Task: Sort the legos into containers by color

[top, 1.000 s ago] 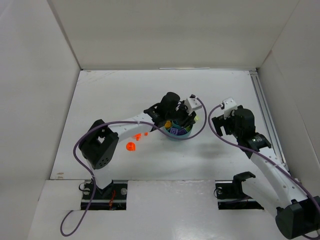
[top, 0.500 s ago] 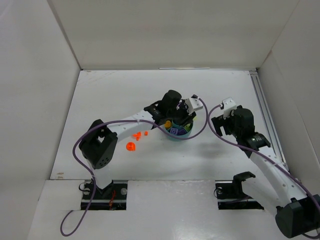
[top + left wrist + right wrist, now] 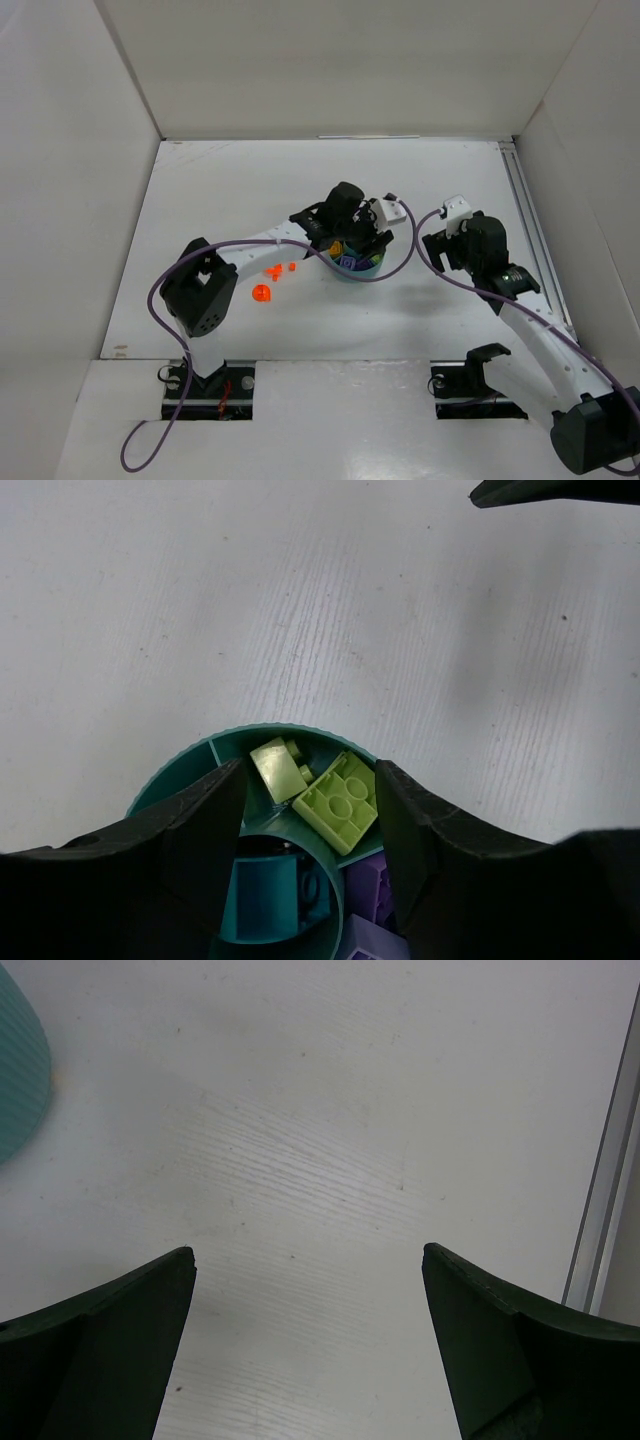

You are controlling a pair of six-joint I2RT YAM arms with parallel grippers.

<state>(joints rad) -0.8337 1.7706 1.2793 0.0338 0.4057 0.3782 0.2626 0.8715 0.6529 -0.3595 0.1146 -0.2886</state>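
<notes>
Barely shifted over the dish [image 3: 200, 755], the left end effector [image 3: 310, 780] hangs half open and empty above lime legos [image 3: 338, 802] in one wedge, likely just dropped, while orange legos [image 3: 262, 293] wait on the bench [image 3: 220, 200].

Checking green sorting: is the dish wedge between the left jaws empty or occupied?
Occupied: left wrist view shows lime green plastic bricks in that wedge of the round teal plastic dish.

I see lime green bricks [image 3: 338, 802] and purple bricks [image 3: 372, 882] in the teal dish [image 3: 262, 729], orange pieces [image 3: 262, 293] on the white tabletop [image 3: 220, 200].
</notes>
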